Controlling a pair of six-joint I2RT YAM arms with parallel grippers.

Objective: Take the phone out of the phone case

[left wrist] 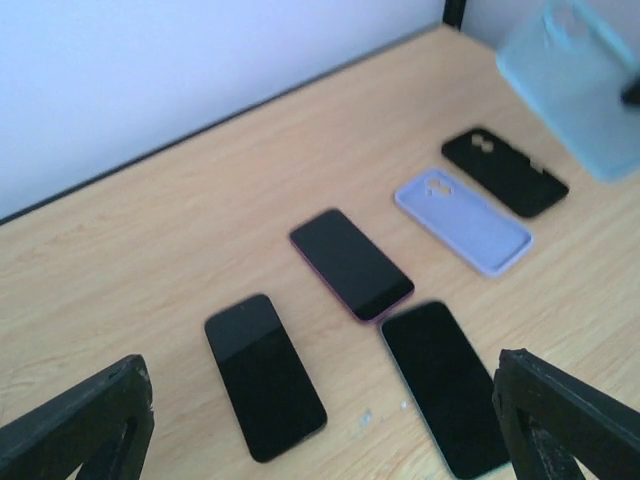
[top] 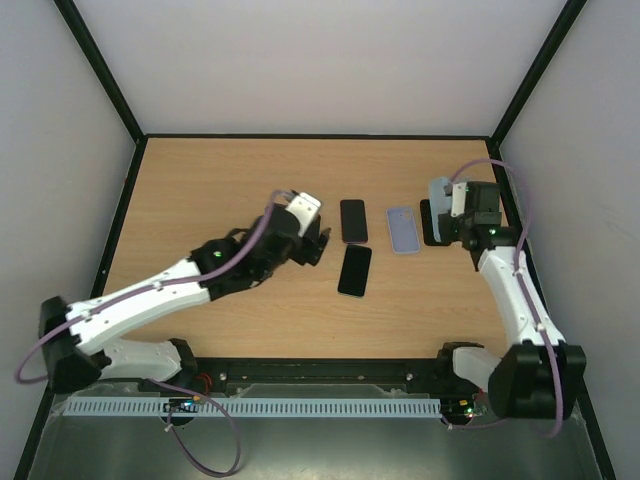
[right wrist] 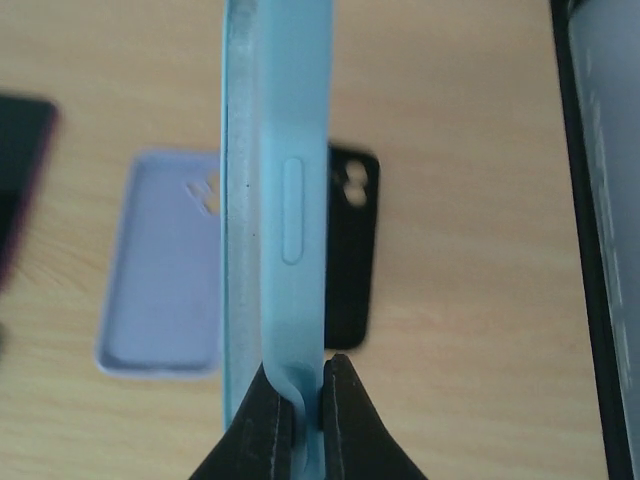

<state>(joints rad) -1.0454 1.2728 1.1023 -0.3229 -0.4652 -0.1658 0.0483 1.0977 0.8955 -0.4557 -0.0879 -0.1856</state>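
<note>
phone case (right wrist: 275,200) — light blue, edge-on, pinched in right pincer (right wrist: 302,368) | phone (left wrist: 265,375) — black, flat on table (left wrist: 150,250)

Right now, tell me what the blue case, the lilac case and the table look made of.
Blue case: probably soft silicone or rubbery plastic, matte; its edge bends where the right gripper pinches it.
Lilac case: likely the same, matte, with soft rounded rims.
Table: wood or wood-look laminate, smooth, with pale grain lines.
</note>
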